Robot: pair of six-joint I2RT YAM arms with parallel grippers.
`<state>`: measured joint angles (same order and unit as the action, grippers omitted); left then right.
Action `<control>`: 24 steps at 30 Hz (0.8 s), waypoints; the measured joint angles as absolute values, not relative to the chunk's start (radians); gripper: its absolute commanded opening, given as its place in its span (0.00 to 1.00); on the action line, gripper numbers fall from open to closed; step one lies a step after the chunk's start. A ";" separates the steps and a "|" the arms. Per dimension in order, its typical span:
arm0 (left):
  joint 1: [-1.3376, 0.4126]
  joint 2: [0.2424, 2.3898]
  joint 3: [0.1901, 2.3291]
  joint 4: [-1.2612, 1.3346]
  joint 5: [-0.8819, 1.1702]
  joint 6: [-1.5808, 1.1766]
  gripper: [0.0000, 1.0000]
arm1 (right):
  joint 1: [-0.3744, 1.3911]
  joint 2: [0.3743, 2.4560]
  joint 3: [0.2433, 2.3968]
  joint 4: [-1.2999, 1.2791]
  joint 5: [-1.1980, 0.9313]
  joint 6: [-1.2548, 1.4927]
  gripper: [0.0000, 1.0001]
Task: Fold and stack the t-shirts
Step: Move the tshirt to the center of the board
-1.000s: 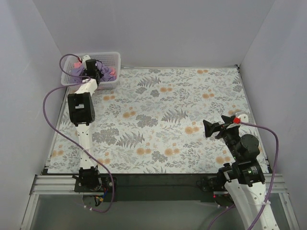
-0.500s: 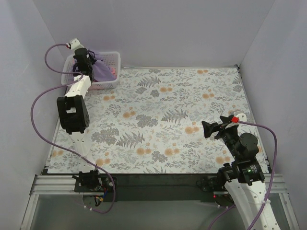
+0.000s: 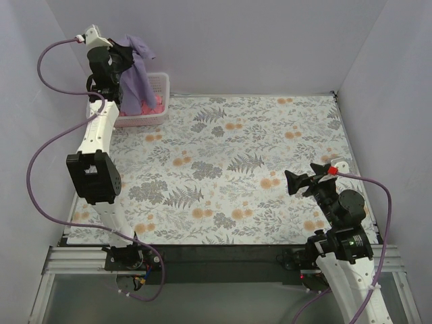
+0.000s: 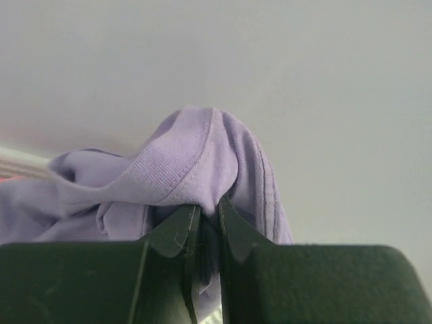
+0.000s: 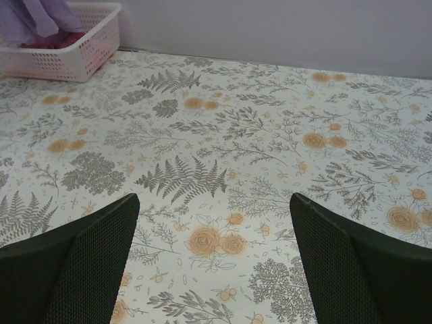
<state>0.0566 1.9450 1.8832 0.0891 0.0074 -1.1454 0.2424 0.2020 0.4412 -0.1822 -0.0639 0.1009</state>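
Note:
My left gripper [image 3: 121, 55] is raised high above the white mesh basket [image 3: 159, 86] at the far left corner. It is shut on the lavender-purple t-shirt [image 3: 137, 77], which hangs down from it into the basket. In the left wrist view the fingers [image 4: 181, 233] pinch a ribbed hem of the purple t-shirt [image 4: 196, 158]. The salmon-pink t-shirt [image 3: 150, 106] lies in the basket, partly hidden; it shows in the right wrist view [image 5: 54, 39] too. My right gripper [image 3: 291, 182] is open and empty above the cloth at the near right [image 5: 212, 229].
The floral tablecloth [image 3: 223, 162] covers the table. Grey walls close in on the left, back and right. The basket [image 5: 74, 57] stands against the back-left corner. A purple cable loops beside each arm.
My left gripper has risen from inside the basket to well above it, pulling the purple t-shirt up with it. The right arm has barely moved.

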 measured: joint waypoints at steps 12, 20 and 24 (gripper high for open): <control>-0.223 1.659 1.877 0.011 0.408 -1.230 0.00 | 0.242 0.171 0.441 -0.182 -0.062 0.101 0.98; -0.291 1.364 1.473 -0.001 0.563 -1.198 0.86 | 0.242 0.177 0.450 -0.208 -0.035 0.109 0.98; -0.290 1.261 1.197 -0.072 0.530 -1.179 0.89 | 0.242 0.265 0.497 -0.264 -0.059 0.109 0.98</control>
